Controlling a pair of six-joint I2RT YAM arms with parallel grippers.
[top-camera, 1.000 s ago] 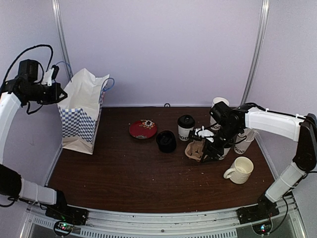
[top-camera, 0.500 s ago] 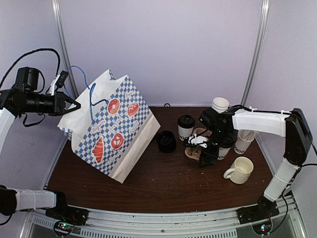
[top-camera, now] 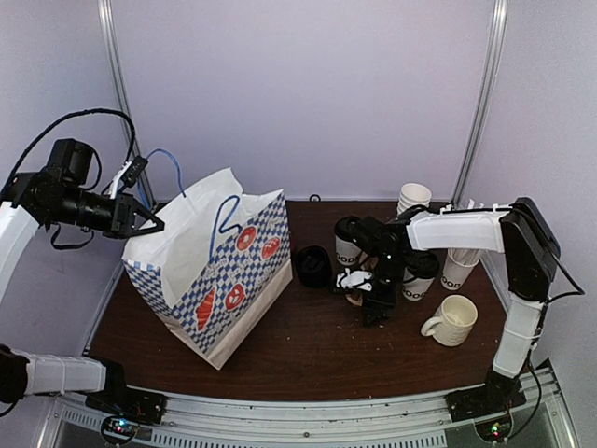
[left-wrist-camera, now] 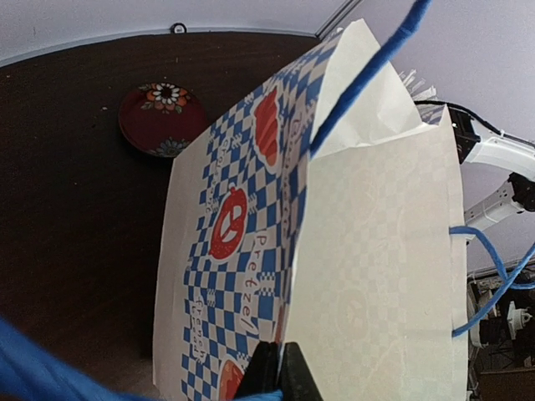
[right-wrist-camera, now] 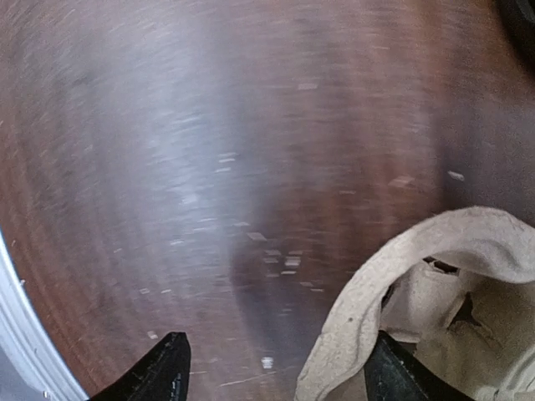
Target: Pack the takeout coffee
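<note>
Two white "GOOD" cups with black dome lids stand at the right: one [top-camera: 348, 238] behind my right gripper, the other [top-camera: 417, 276] beside it under the forearm. The brown pulp carrier [right-wrist-camera: 418, 276] lies on the table. My right gripper [top-camera: 368, 299] [right-wrist-camera: 276, 376] points down at it, open wide. The carrier's rim sits just inside the right finger [right-wrist-camera: 393, 376], and the left finger [right-wrist-camera: 163, 372] is over bare wood. My left gripper [top-camera: 149, 224] [left-wrist-camera: 280, 368] is shut on the top edge of the blue-checked paper bag [top-camera: 215, 275] [left-wrist-camera: 251, 251], which stands tilted and gaping.
A black round object [top-camera: 312, 266] sits between bag and cups. A cream mug [top-camera: 452, 320], a stack of lidless cups [top-camera: 413, 196] and another lettered cup [top-camera: 455, 273] crowd the right side. A red flowered plate [left-wrist-camera: 163, 121] lies behind the bag.
The left gripper has swung the bag from the far left corner toward the table's middle and lowered it. The right gripper has shifted left and nearer, over the carrier.
</note>
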